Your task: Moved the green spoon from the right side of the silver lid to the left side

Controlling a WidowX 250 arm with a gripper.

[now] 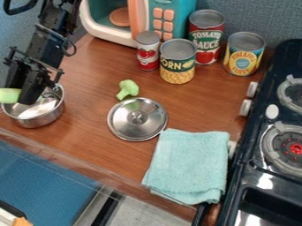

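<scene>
The brown wood-look surface (88,79) carries everything; clock directions run from the round silver metal lid (126,126). At 3 o'clock is the black toy stove (251,174), with round grey burners. At 12 o'clock stands the white and teal toy microwave (103,34), its peach-orange door open and a flat, round peach piece (119,16) inside. The black robot arm (50,42) comes in from 10 o'clock, its black two-finger pincer (21,95) closed around the pale green plastic spoon (9,96) at 9 to 10 o'clock. What shows of the spoon is smooth, with a blunt, rounded end by the fingers; the rest runs past the view's edge. A folded light-teal cloth towel (189,165) lies at 5 o'clock, close against the lid. The shiny round metal pot (36,121) is at 9 o'clock, below the pincer and partly hidden by it; bright bare metal shows inside. The lid lies flat, knob up.

Four cylindrical cans stand upright with grey tops: a red, green-banded one (205,39) and a yellow and green one (177,70) at 1 o'clock, a blue and yellow one (243,56) between 1 and 2, and a small red and white one (148,55) at 12. A light green toy broccoli floret (127,89) lies near the lid, between 11 and 12 o'clock.
</scene>
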